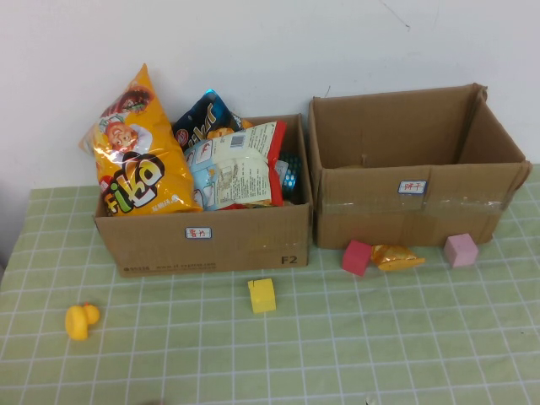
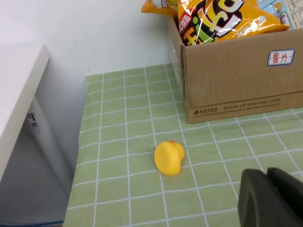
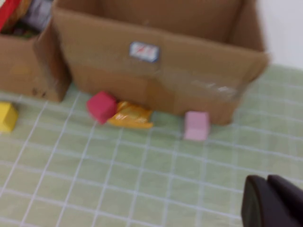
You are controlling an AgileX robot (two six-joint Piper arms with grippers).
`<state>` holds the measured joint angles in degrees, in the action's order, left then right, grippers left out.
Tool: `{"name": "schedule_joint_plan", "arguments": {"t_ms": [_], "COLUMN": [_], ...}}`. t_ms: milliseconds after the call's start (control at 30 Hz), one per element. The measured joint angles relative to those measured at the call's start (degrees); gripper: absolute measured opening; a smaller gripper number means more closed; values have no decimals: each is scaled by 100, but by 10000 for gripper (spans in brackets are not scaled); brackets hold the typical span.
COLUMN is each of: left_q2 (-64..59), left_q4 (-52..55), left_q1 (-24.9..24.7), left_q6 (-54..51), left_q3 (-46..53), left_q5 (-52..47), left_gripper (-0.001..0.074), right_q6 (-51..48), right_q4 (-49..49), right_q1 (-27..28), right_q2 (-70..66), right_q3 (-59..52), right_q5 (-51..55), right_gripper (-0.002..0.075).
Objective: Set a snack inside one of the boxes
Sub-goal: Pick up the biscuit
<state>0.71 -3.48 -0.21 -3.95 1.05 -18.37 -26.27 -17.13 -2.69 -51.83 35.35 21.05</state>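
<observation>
I see green checked cloth surface (image 1: 337, 354) carrying two brown cardboard boxes. Left cardboard box (image 1: 202, 240) stuffed with snack bags, big orange chip bag (image 1: 139, 148) leaning at its left end. Empty right cardboard box (image 1: 413, 181) just beside it. Small orange foil snack packet (image 1: 396, 256) lies on surface, touching front wall of right box, between red foam cube (image 1: 356, 256) and pink foam cube (image 1: 461, 250). Yellow foam cube (image 1: 261, 295) near front of left box; yellow rubber duck (image 1: 81, 321) farther left. Left gripper (image 2: 270, 198) hovers near duck, right gripper (image 3: 272, 205) over surface in front of right box; both are closed.
</observation>
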Motion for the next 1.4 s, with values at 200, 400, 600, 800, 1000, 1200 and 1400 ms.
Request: {"name": "schedule_joint_plan", "arguments": {"t_ms": [200,400,600,800,1000,1200,1400], "left_q2": [0,0,0,0,0,0,0], "left_q4": [0,0,0,0,0,0,0], "left_q1": [0,0,0,0,0,0,0], "left_q6": [0,0,0,0,0,0,0], "left_q3": [0,0,0,0,0,0,0], "left_q5": [0,0,0,0,0,0,0], "left_gripper": [-3,-3,-3,-3,-2,-3,-3], "right_q6": [378,763,1009,1049,1057,950,950], "right_q4": [-123,-649,-847,-925,-992,-1053,-1277], "right_q1": [-576,-612,-612,-623,-821,-1073,-1073], "right_q2": [-1357,-2605,-3827,-4966,-5677,-6290,-6850], "right_q3": [0,143,807,1733,2458,2980,3381], "right_q5": [-961,-2135,-2105,-1551,-1413,-1366,-1402], "right_gripper": [1,191,485,538,542,544,545]}}
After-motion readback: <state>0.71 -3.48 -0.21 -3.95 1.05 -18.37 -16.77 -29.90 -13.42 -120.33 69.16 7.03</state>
